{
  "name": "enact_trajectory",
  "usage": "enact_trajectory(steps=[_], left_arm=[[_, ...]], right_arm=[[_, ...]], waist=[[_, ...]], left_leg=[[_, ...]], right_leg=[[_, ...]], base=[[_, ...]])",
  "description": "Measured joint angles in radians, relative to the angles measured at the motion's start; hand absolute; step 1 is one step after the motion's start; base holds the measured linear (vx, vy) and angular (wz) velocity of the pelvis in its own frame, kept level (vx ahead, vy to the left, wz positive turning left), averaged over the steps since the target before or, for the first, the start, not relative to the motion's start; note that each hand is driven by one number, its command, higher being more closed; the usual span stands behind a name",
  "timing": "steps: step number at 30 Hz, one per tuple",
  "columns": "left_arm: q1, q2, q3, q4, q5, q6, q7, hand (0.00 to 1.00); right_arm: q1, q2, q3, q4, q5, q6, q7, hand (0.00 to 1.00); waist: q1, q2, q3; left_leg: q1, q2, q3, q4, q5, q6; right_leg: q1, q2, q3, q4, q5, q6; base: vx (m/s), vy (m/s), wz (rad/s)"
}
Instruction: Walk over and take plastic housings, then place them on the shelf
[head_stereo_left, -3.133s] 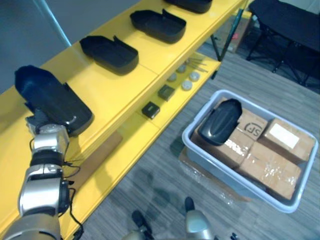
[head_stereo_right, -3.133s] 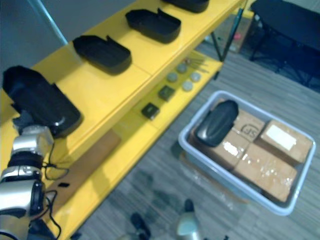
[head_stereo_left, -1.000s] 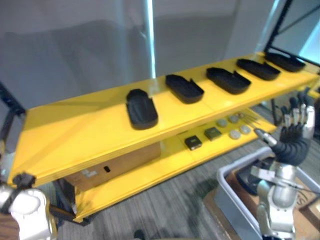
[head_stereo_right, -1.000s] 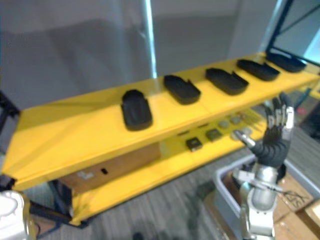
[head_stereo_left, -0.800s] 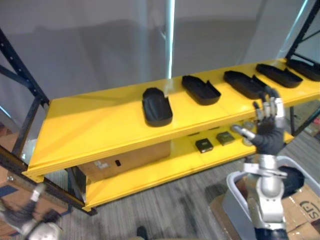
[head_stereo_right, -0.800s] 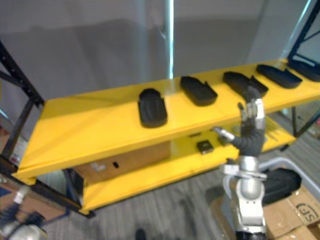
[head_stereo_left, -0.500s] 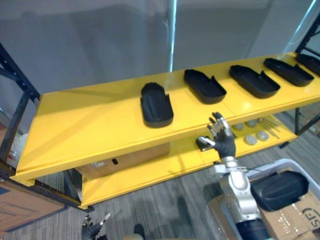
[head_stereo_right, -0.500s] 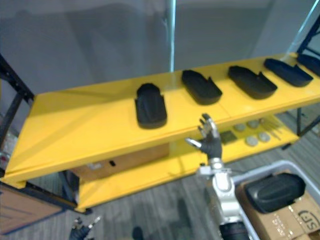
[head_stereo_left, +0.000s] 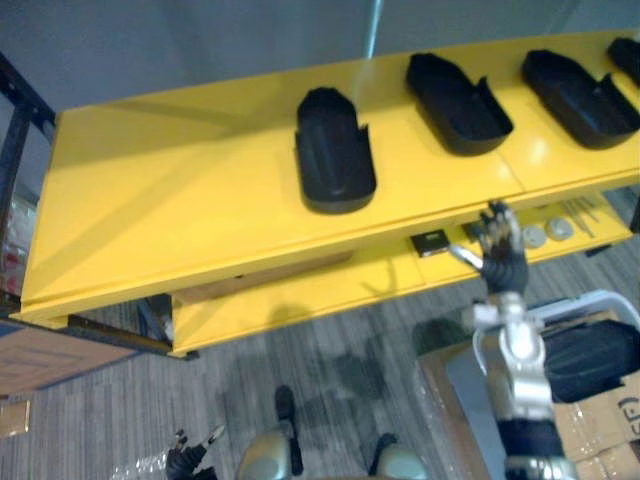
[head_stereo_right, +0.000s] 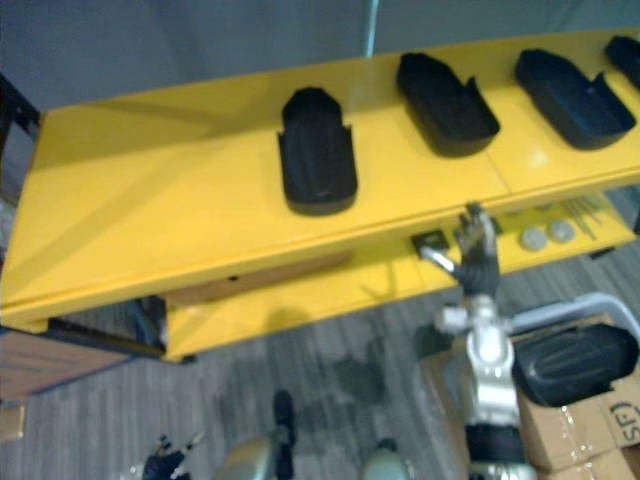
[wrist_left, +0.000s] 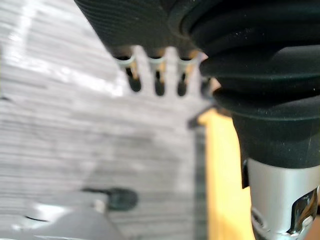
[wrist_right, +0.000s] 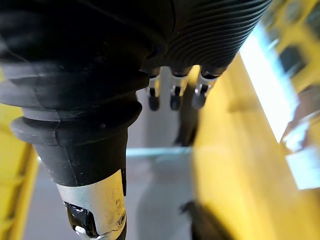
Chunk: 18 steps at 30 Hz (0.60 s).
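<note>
A housing (head_stereo_left: 590, 358) lies in the bin (head_stereo_left: 600, 303) at the near right, on boxes (head_stereo_right: 565, 440). Others sit in a row on the yellow shelf (head_stereo_left: 180, 200). The step in hand looks like fetching the binned one: the right hand (head_stereo_left: 500, 262) would need to drop to it and close round it. That hand is raised before the shelf's lower deck, fingers straight and apart, empty. The left hand (head_stereo_left: 190, 462) hangs low at the near left, fingers loose and empty.

Bright overhead light, glare on yellow shelf (head_stereo_left: 180, 210).
</note>
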Motion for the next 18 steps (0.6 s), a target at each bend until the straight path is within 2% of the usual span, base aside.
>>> enact_trajectory(steps=[2, 4, 6, 7, 13, 18], left_arm=[[-0.015, -0.001, -0.006, 0.005, 0.000, 0.000, 0.000, 0.00], [-0.042, 0.002, -0.015, 0.008, 0.000, -0.001, 0.000, 0.00], [-0.065, 0.000, -0.026, 0.012, 0.000, -0.005, 0.000, 0.00], [-0.090, -0.001, -0.027, 0.012, 0.000, -0.008, 0.001, 0.00], [-0.137, -0.001, -0.041, 0.011, -0.030, -0.014, 0.001, 0.00], [-0.141, -0.001, -0.066, 0.013, -0.030, -0.014, 0.001, 0.00]], right_arm=[[-0.056, -0.010, 0.022, 0.000, -0.017, 0.001, -0.001, 0.00], [-0.092, -0.015, 0.029, 0.000, -0.035, 0.003, 0.002, 0.00], [-0.129, -0.024, 0.043, -0.002, -0.035, 0.006, 0.005, 0.00], [-0.156, -0.037, 0.054, -0.004, -0.035, 0.007, 0.009, 1.00], [-0.165, -0.039, 0.073, -0.058, -0.064, 0.014, 0.030, 1.00], [-0.164, -0.039, 0.169, -0.167, -0.165, 0.015, 0.023, 1.00]], waist=[[0.012, 0.014, 0.028], [0.016, 0.019, 0.068], [0.017, 0.018, 0.093], [0.017, 0.019, 0.126], [0.010, 0.031, 0.145], [0.006, 0.046, 0.153]], left_leg=[[-0.006, 0.002, 0.000, 0.017, -0.002, 0.003], [-0.046, 0.012, -0.007, 0.117, -0.047, 0.003], [-0.100, 0.026, -0.010, 0.223, -0.094, 0.003], [-0.112, 0.035, -0.012, 0.269, -0.113, 0.001], [-0.160, 0.043, -0.033, 0.320, -0.120, -0.008], [-0.153, 0.043, -0.033, 0.267, -0.086, -0.020]], right_leg=[[-0.011, -0.001, 0.022, 0.022, -0.005, -0.006], [-0.015, -0.003, 0.026, 0.053, -0.017, -0.015], [-0.043, -0.005, 0.033, 0.098, -0.041, -0.003], [-0.047, -0.005, 0.043, 0.127, -0.060, 0.002], [-0.088, -0.004, 0.044, 0.189, -0.111, 0.032], [-0.121, -0.006, 0.047, 0.217, -0.130, 0.029]], base=[[-0.03, 0.006, 0.06], [-0.03, -0.003, 0.04], [-0.06, -0.024, -0.04], [-0.05, -0.020, -0.05], [-0.08, -0.052, 0.05], [-0.06, -0.048, 0.01]])
